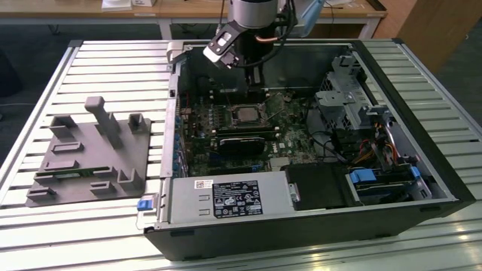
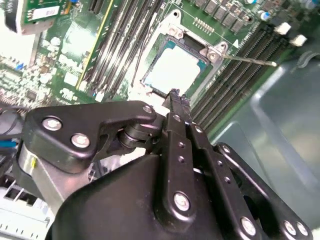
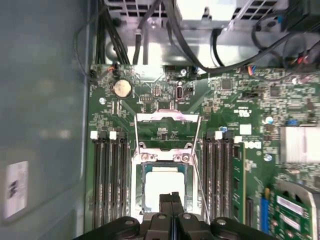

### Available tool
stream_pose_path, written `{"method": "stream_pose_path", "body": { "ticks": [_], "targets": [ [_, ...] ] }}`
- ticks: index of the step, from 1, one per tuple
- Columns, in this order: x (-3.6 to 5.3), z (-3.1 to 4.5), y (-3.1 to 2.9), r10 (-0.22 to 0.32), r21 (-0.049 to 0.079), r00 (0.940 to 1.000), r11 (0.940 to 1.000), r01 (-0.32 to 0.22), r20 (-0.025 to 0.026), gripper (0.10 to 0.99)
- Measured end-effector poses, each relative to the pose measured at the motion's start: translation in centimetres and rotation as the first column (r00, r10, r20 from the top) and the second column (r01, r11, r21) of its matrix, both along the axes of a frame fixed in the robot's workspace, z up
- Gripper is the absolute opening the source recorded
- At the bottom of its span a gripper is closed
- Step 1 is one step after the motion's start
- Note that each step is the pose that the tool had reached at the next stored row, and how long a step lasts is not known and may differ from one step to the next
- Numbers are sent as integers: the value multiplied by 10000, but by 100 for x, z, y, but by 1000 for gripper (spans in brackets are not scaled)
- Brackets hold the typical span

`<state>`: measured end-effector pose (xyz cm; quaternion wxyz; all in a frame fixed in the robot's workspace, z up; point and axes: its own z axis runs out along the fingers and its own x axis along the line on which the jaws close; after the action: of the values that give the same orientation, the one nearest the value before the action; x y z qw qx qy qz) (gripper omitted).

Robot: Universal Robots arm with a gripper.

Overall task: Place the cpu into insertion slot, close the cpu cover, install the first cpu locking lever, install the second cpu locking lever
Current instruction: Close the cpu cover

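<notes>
First wrist view shows us the hand [image 3: 172, 196], fingers pressed together and gripping nothing, its tips over one edge of the chip [image 3: 162, 180], which lies flat in the socket [image 3: 137, 180] on the green board [image 3: 220, 102].

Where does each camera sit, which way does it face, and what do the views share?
Exterior view: off the arm, high, looking down into the open computer case; the arm enters from the far side.
First wrist view: on the arm, looking along the shut end effector at the cpu.
Second wrist view: on the arm, slanted across the end effector's linkage toward the cpu.
Shared: all three show the cpu.
</notes>
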<state>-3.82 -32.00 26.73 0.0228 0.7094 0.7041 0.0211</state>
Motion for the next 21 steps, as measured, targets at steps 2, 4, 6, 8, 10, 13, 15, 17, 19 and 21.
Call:
{"method": "stream_pose_path", "body": {
  "ticks": [2, 4, 6, 8, 10, 13, 15, 17, 19, 21],
  "targets": [
    [0, 92, 0, 0, 1, 10000, 10000, 0, 0, 106],
    [0, 183, 0, -1, 0, 10000, 10000, 1, 0, 106],
    [-1, 214, 0, 0, 1, 10000, 10000, 0, 1, 106],
    [-3, 214, -2, 1, 3, 10000, 10000, -1, 2, 106],
    [-3, 215, -13, 1, 0, 10000, 10000, -1, 0, 106],
    [-3, 215, -49, 0, 0, 10000, 10000, 0, 0, 106],
    [0, 215, -69, 0, 0, 10000, 10000, 0, 0, 106],
    [41, 214, -71, -1, 1, 10000, 10000, 1, 0, 106],
    [116, 214, -72, 0, 1, 10000, 10000, 0, 0, 106],
    [201, 214, -72, 0, 2, 10000, 10000, 0, 0, 106]
  ]
}}
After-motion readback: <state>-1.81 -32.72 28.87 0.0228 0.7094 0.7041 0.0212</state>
